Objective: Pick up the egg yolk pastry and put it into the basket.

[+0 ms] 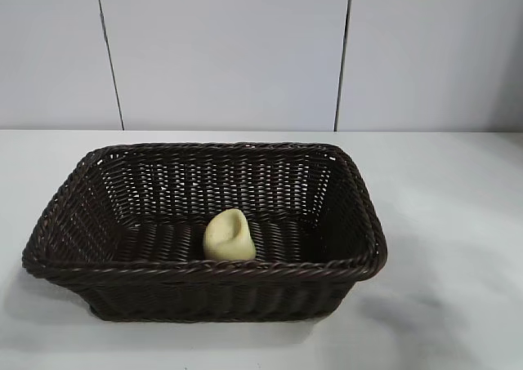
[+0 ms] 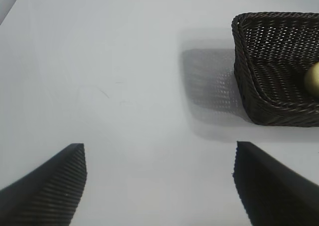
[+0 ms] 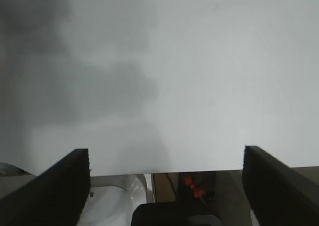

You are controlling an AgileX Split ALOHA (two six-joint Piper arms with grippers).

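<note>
The pale cream-yellow egg yolk pastry [image 1: 229,236] lies inside the dark brown wicker basket [image 1: 98,159], tilted, near its front wall. In the left wrist view the basket [image 2: 259,86] is off to one side and a sliver of the pastry [image 2: 313,79] shows inside it. My left gripper [image 2: 159,158] is open and empty over bare white table, apart from the basket. My right gripper [image 3: 166,158] is open and empty, at the table's edge. Neither arm shows in the exterior view.
The white table [image 1: 458,223] surrounds the basket. A white panelled wall [image 1: 245,51] stands behind. The right wrist view shows the table edge [image 3: 199,170] with floor and rig parts beyond it.
</note>
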